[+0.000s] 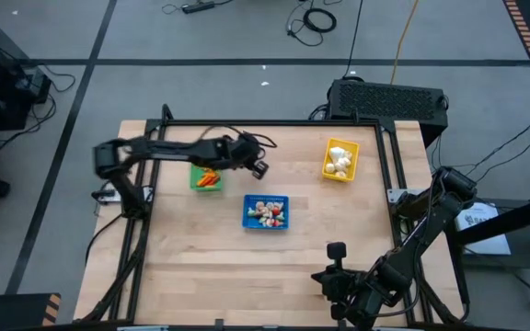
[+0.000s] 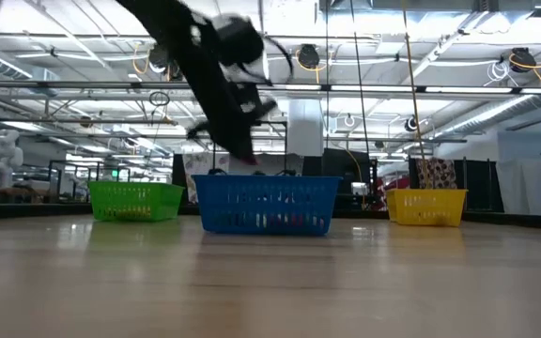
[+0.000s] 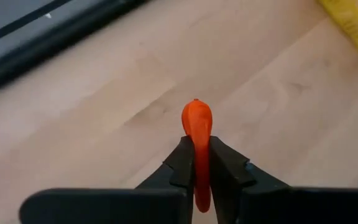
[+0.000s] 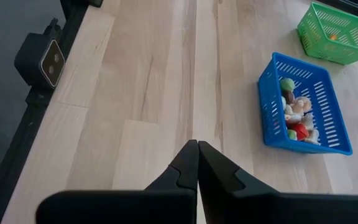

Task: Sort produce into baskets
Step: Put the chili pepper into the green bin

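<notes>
Left gripper point(image 1: 259, 168) raised above the table point(image 1: 201, 267), between the green basket point(image 1: 206, 177) and the yellow basket point(image 1: 339, 160), just past the blue basket's point(image 1: 266, 211) far edge; fingers point(image 3: 182, 163) clamped narrow on a slim orange carrot point(image 3: 197, 134), its rounded tip poking out beyond the pads, bare wood below it and a corner of yellow basket off to one side. Green basket at far left, holding orange carrot-like pieces point(image 1: 209, 179). Blue basket at centre, nearer than the other two, filled with mixed small bits point(image 1: 269, 213) in white, red and green. Yellow basket at far right, holding white garlic-like bulbs point(image 1: 339, 161). From table height, all three baskets standing upright in a row, green, blue, yellow from left to right, with the dark left arm point(image 2: 200, 70) slanting down above the blue one. Right gripper point(image 1: 336, 250) waiting at the near right edge of the table, fingers point(image 4: 185, 163) pressed together with nothing between them, well apart from every basket.
</notes>
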Motion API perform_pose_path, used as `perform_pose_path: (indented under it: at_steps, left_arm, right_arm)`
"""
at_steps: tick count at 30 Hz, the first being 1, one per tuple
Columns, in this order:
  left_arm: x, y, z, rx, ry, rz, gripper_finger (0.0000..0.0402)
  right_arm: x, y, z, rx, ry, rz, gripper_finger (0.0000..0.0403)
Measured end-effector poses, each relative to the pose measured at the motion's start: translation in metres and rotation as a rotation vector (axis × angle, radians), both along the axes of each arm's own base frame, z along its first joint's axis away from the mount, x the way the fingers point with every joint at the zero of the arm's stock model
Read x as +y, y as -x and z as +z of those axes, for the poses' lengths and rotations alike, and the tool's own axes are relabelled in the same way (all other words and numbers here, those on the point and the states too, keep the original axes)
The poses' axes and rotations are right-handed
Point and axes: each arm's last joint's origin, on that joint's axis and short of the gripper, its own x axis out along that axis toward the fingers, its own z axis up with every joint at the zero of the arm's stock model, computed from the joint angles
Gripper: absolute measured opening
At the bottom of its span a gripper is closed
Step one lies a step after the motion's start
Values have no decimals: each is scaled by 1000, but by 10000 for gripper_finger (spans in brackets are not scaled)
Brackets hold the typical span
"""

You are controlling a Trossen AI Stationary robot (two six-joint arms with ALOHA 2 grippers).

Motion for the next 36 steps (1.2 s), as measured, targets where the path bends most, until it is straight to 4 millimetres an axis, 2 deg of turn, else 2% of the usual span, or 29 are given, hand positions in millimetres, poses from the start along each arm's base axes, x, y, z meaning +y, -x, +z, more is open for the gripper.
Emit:
perform_pose_path:
  at_steps: [4, 9, 14, 22, 28, 36]
  left_arm:
    - [-10, 32, 39, 59, 9, -3, 37]
    - [-22, 73, 54, 270, 61, 30, 38]
    - [-31, 95, 43, 455, 59, 90, 38]
    - [-36, 111, 2, 527, 110, 87, 38]
    - [-37, 115, -3, 550, 96, 100, 42]
    - [-38, 114, -3, 580, 56, 57, 119]
  right_arm:
    - [0, 0, 0, -2, -2, 0, 0]
    - [-1, -1, 0, -6, 1, -3, 0]
    - [-5, -6, 0, -7, 4, -21, 0]
    - [-13, -14, 0, -6, 5, -53, 0]
    - [-16, -17, 0, -3, 18, -52, 0]
    - [-16, -17, 0, -2, 19, -51, 0]
